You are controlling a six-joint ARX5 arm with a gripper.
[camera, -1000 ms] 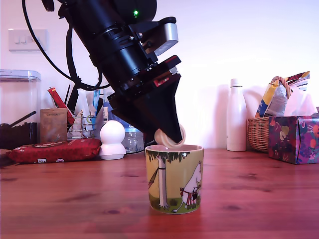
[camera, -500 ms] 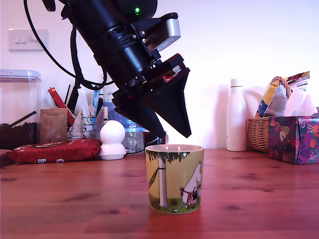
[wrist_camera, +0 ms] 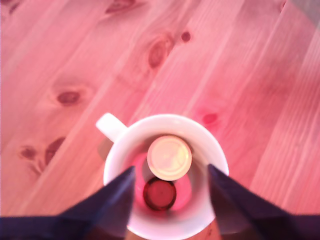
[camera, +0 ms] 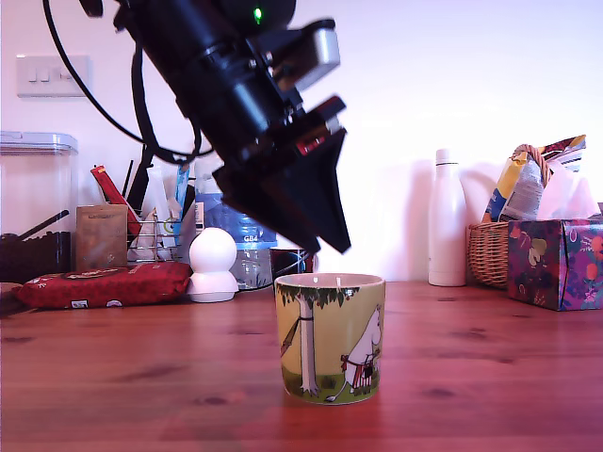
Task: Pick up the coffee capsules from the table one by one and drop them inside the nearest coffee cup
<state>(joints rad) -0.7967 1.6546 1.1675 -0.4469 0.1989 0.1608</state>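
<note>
Presently the wooden surface [camera: 490, 358] carries the yellow-green coffee cup [camera: 330, 337] near the middle of the exterior view. Directly above the cup's mouth hangs the gripper [wrist_camera: 170, 192], jaws spread apart and empty, clear of the rim. Inside the cup lie both coffee capsules, the cream-white capsule [wrist_camera: 169, 157] and the dark brown capsule [wrist_camera: 159, 194], touching one another.

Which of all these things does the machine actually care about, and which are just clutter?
In use: gripper, mug, cream capsule and dark capsule inside it, table.
Clutter: white ornament, white bottle, wicker basket, red pouch.
</note>
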